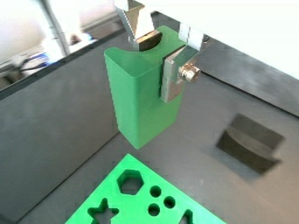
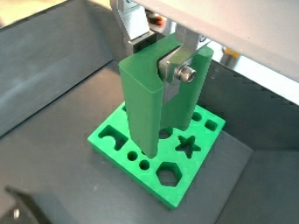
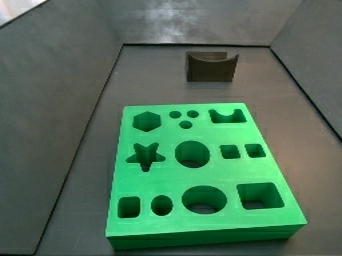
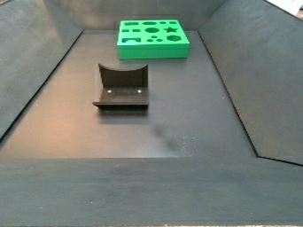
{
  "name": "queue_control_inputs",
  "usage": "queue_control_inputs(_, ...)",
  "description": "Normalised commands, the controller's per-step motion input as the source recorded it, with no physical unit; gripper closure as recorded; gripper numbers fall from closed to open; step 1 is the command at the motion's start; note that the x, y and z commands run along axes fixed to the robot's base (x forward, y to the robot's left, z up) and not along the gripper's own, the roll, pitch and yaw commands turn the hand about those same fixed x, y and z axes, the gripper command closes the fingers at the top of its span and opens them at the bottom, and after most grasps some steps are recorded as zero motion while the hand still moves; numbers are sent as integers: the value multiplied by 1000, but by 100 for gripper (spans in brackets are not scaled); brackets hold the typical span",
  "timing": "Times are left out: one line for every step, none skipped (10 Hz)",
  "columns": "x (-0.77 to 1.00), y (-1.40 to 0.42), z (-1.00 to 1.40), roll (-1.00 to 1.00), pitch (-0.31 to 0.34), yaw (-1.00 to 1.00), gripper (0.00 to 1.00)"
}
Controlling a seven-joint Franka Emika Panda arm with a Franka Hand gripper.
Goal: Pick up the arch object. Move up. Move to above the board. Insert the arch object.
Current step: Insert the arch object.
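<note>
My gripper is shut on the arch object, a tall light-green slab with a curved notch at its upper end. One silver finger sits in the notch and the other presses on a flat face. Both wrist views show this grip, with the slab hanging upright and clear of the floor. The bright green board with shaped cut-outs lies flat below the slab, partly hidden behind it. The board also shows in a wrist view and in both side views. Neither side view shows the gripper or the slab.
The dark fixture with a curved notch stands on the dark floor apart from the board, and also shows in a side view and a wrist view. Sloping dark walls enclose the floor.
</note>
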Motion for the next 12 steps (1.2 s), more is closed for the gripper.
queue_control_inputs(0,0,-94,0,-3,-1000,100)
queue_control_inputs(20,0,-91,0,-10,-1000,100)
queue_control_inputs(31,0,-123,0,-10,-1000,100)
queue_control_inputs(57,0,-200,0,-29,-1000,100)
queue_control_inputs(223,0,-246,0,-46,-943,100)
queue_control_inputs(463,0,-260,13,-60,-726,100)
queue_control_inputs(514,0,-260,0,-94,-671,100)
queue_control_inputs(397,0,-346,24,-137,-771,100)
queue_control_inputs(289,0,-346,31,-104,-886,100)
queue_control_inputs(160,0,-334,36,-89,-1000,100)
queue_control_inputs(86,0,-303,33,-79,-1000,100)
queue_control_inputs(69,0,-309,39,-79,-1000,100)
